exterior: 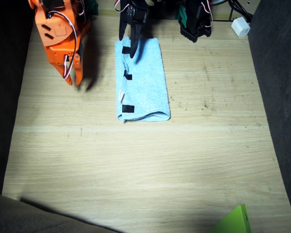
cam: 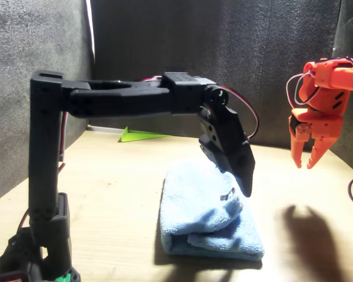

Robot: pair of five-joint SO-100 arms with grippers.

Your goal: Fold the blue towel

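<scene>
Seemingly pinned the folded blue towel (exterior: 141,80) with left tool (exterior: 130,41), closure unclear; right tool (exterior: 73,74) hovering spread, clear.

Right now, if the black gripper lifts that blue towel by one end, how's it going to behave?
Probably floppy: the blue towel is soft terry lying folded in layers, so a lifted end would likely sag and unfold. It looks light for its size. Its nap should grip the wooden table rather than slide, so a push may bunch it.
</scene>
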